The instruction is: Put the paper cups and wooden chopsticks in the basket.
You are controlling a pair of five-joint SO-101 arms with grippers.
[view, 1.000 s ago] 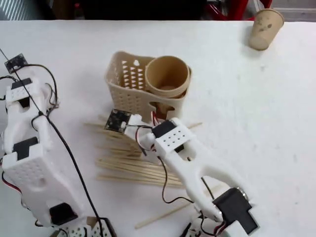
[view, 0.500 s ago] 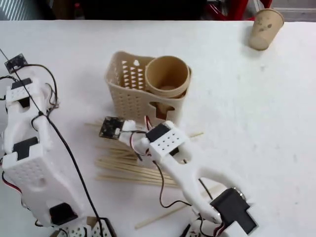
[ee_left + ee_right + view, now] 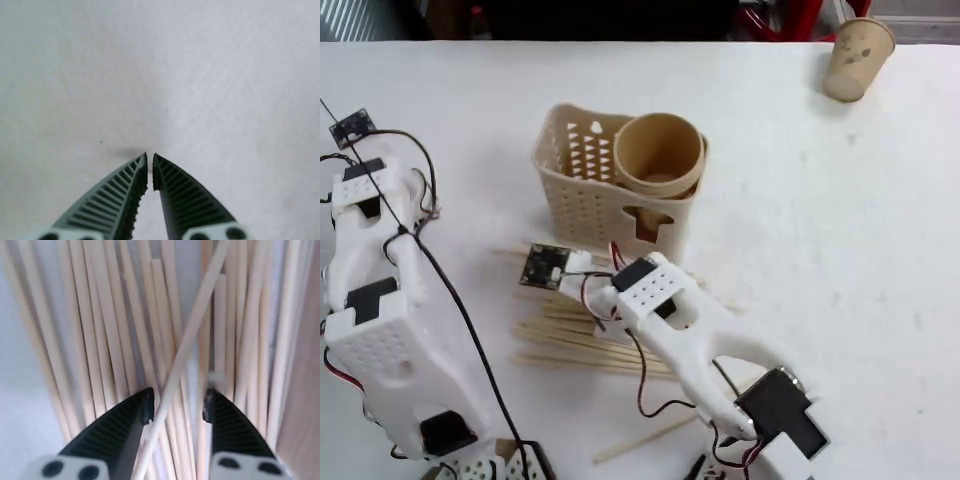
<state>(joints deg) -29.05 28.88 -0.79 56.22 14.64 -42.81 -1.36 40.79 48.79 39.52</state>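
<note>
The right pincer [image 3: 177, 407] is hanging low over the pile of wooden chopsticks [image 3: 110, 330]. Its jaws are standing released, with a gap between the tips. One crossing chopstick [image 3: 195, 325] is lying slantwise on top of the others and is running straight through that gap. Because it rides above the pile, it is probably the stick being lined up, as the easiest one to pinch alone. The tips are not yet pressing on it.

In the high view the right arm [image 3: 700, 340] is stretching across the chopstick pile [image 3: 570, 340], which puts the pincer at the end of the pile nearest the perforated basket [image 3: 575, 205]. The basket is standing just beyond the pincer, so a lifted stick would have only a short way to travel. Nested paper cups [image 3: 658, 150] are already sitting inside the basket, against its right side. That leaves the open part of the basket on the left. A lone paper cup [image 3: 858, 58] is standing well apart from the pincer, at the far edge of the white table [image 3: 820, 250]. A stray chopstick [image 3: 640, 438] is lying behind the pincer, near the arm's base.

The left pincer [image 3: 150, 160] is sitting clenched on nothing, its tips meeting just above bare tabletop. The left arm [image 3: 380, 300] is lying folded off to the side, well away from the pile, seemingly parked so the other arm has room.
</note>
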